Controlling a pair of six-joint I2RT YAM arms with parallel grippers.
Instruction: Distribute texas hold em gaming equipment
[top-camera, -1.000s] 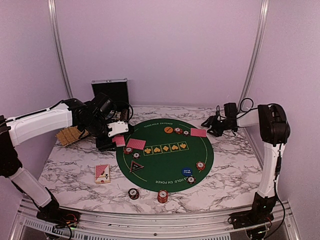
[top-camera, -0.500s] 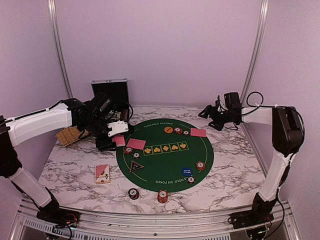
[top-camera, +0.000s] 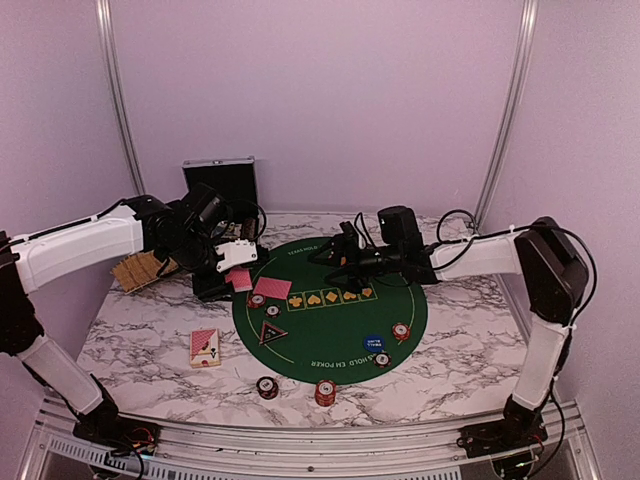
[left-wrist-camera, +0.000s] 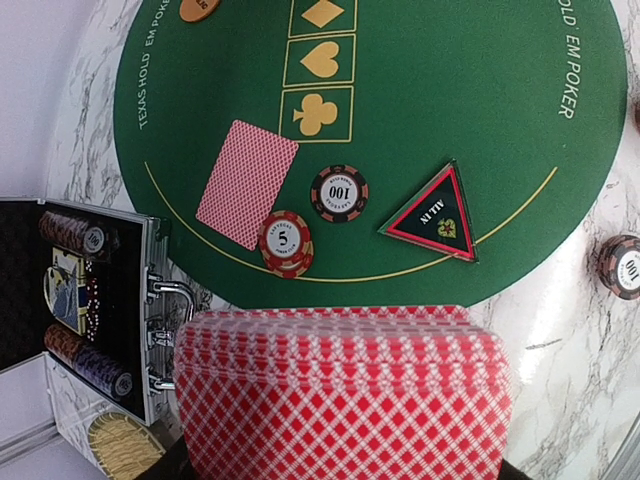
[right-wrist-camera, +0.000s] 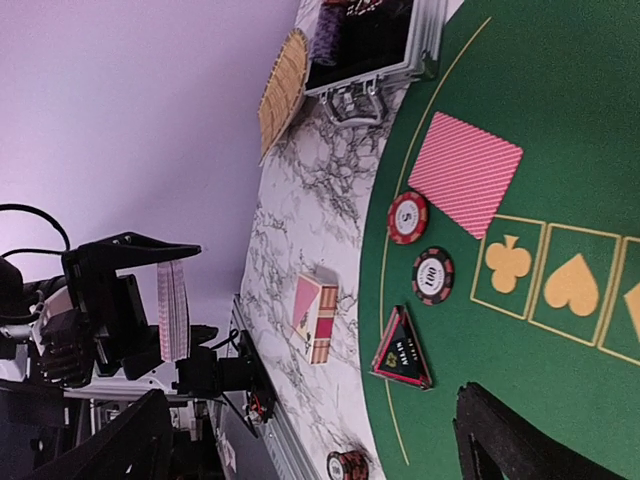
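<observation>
- In the top view the right arm (top-camera: 470, 256) hides the mat's (top-camera: 330, 322) 1 o'clock part; what lies under it cannot be told.
- In the left wrist view the deck (left-wrist-camera: 340, 390) fills the bottom and covers the fingers gripping it. The orange button (left-wrist-camera: 199, 8) is cut off at the top edge, the case (left-wrist-camera: 90, 310) at the left.
- The left gripper (top-camera: 236, 272), just off the mat's 10 o'clock edge, is clamped on the deck.
- The right gripper (top-camera: 338, 256) hovers over the mat near 12 o'clock, fingers (right-wrist-camera: 510, 440) spread wide, holding nothing.
- At 9 o'clock lies one card (left-wrist-camera: 247, 184), with two chips (left-wrist-camera: 286, 242) beside it. The triangle (left-wrist-camera: 432, 213) lies at 8, the blue button (top-camera: 374, 343) at 5.
</observation>
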